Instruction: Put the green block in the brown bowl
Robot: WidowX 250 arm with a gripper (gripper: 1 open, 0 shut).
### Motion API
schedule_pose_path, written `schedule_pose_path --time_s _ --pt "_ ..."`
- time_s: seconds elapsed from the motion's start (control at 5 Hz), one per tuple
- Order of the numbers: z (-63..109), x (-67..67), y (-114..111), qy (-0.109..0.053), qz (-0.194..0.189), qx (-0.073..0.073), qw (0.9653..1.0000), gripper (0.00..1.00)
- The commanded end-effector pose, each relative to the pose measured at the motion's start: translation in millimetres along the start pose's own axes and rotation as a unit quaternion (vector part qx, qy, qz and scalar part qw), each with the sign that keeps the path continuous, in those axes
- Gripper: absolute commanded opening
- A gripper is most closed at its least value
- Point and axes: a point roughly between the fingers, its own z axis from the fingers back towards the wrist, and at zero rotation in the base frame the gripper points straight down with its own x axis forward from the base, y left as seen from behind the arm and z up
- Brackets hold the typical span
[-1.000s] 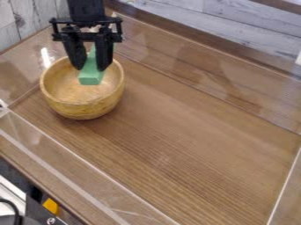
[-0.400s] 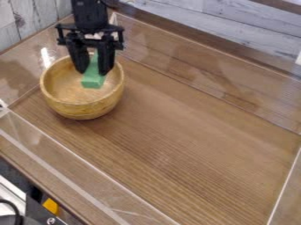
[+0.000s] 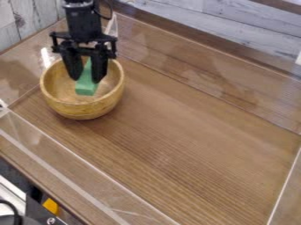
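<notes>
The brown bowl (image 3: 83, 97) is a round tan wooden bowl at the left of the table. My black gripper (image 3: 86, 74) reaches down into it from above, shut on the green block (image 3: 87, 81). The block is a bright green bar held upright between the two fingers, its lower end down inside the bowl near the bottom. Whether the block touches the bowl's floor I cannot tell.
The wooden table (image 3: 188, 132) stretches to the right and front under a glossy transparent sheet. A pale plank wall (image 3: 223, 22) runs behind it. A dark edge with a yellow label (image 3: 47, 207) sits at the front left corner.
The gripper with the green block has sunk into the bowl and shifted slightly left. The grip has not changed.
</notes>
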Motion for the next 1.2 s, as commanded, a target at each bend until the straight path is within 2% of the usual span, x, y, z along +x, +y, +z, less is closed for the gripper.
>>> schedule_pose_path --time_s 0.0,1.0 --pt "6.1 2.0 5.1 -0.018 0.000 0.008 0.9998 1.00" --pt "10.1 2.9 2.5 -0.019 0.008 0.005 0.9998 1.00"
